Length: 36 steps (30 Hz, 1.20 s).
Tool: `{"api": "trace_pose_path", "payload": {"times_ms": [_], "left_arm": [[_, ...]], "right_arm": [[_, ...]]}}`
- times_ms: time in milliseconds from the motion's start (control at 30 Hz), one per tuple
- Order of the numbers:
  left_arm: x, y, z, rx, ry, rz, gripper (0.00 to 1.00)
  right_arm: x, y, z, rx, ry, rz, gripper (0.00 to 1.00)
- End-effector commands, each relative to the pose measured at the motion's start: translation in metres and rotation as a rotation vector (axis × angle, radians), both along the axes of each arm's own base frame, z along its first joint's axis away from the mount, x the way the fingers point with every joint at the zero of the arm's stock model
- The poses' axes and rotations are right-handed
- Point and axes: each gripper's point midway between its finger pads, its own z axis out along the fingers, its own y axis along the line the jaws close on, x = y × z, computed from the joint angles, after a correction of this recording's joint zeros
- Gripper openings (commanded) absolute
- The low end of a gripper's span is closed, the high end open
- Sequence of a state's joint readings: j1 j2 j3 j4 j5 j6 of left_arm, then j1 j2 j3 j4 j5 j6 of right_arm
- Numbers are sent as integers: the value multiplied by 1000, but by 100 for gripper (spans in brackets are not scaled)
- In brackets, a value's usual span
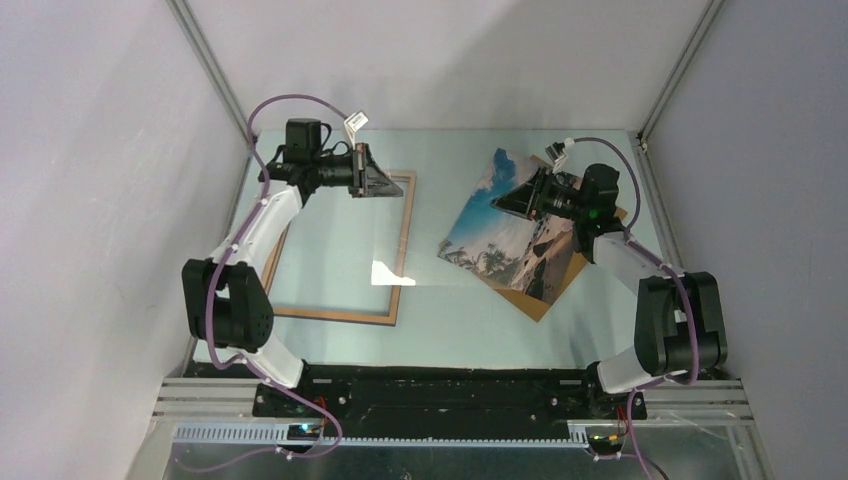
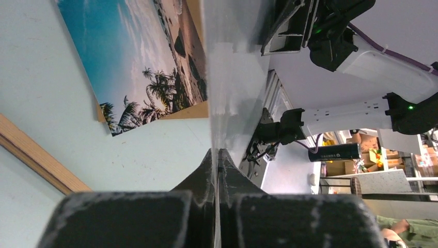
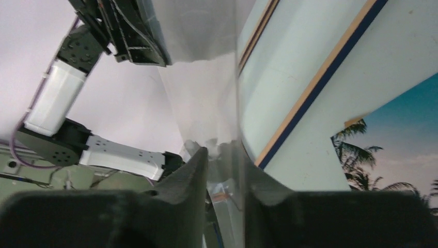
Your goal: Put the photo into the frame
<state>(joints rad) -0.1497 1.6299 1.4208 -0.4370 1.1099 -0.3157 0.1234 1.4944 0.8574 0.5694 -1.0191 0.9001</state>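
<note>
The photo, a beach print with palms, lies face up on a brown backing board at the right of the table. The frame, thin wood-brown rails, lies flat at the left. A clear pane is held in the air between the two arms. My left gripper is shut on the pane's left edge, its fingertips pressed together on it in the left wrist view. My right gripper is at the pane's other edge, jaws slightly apart, and the pane passes loosely between them.
Grey walls with metal corner posts enclose the table on three sides. A bright glare patch shows over the frame's right rail. The arm bases sit on a black bar at the near edge.
</note>
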Motion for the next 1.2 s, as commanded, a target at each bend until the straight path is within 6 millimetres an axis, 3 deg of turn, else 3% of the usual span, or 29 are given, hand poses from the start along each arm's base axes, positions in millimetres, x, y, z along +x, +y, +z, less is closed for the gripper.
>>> {"api": "trace_pose_path", "payload": {"times_ms": [0,100,233,467,633,900,933,967,1067,1100,1133,1167], "left_arm": [[-7,12,25,-2,-90,48,0],[-6,30,26,-5,-81,97,0],[-13,51,25,-4,-65,143,0],[-26,109,29,79,-117,275,0],[-43,140,30,130,-123,388,0],[-64,180,19,266,-108,502,0],[-69,184,18,291,-89,515,0],[-71,186,18,317,-105,513,0],[-79,196,18,393,-110,552,0],[-83,197,22,411,-133,560,0],[-85,200,22,435,-133,574,0],[-89,201,25,451,-153,580,0]], "right_arm": [[-7,0,3,-41,-53,-9,41],[-9,-2,-2,-68,-44,-21,58],[-9,-4,-4,-91,-50,-41,70],[1,-8,-7,-126,-64,-109,73],[18,-1,-21,-237,-54,-139,73],[42,48,-52,-429,-65,-119,71],[41,58,-65,-452,-44,-105,71],[45,65,-62,-455,-58,-104,70],[44,90,-85,-523,-46,-77,69],[48,96,-84,-531,-57,-77,69],[45,105,-99,-569,-45,-65,69],[45,116,-96,-578,-63,-56,69]]}}
